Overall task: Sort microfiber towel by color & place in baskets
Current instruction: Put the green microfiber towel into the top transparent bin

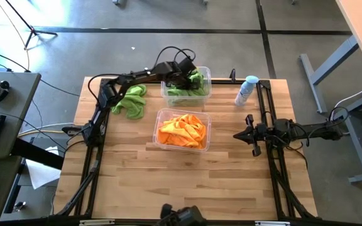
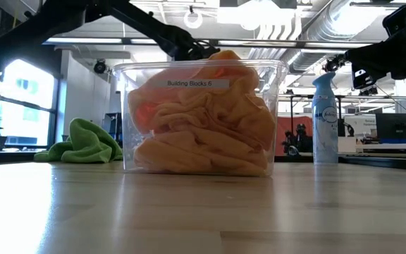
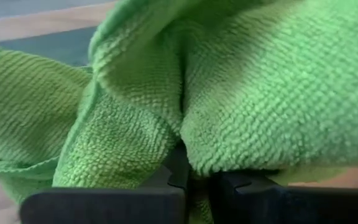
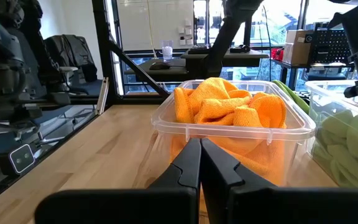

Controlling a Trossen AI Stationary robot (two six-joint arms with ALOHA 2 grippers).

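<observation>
Two clear plastic tubs [image 1: 182,129] on the wood counter [image 1: 137,176]: one stuffed with nubby orange cloths [image 1: 182,130], the other holding green ones [image 1: 193,85]. Left tool [image 1: 180,78] pinches a green cloth over it; more green [image 1: 131,100] lies loose. Right tool [image 1: 247,134] is closed, empty.

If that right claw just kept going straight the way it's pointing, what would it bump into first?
Most likely the basket of orange towels: the right gripper, shut and empty, points straight at its near wall, with bare table between.
</observation>
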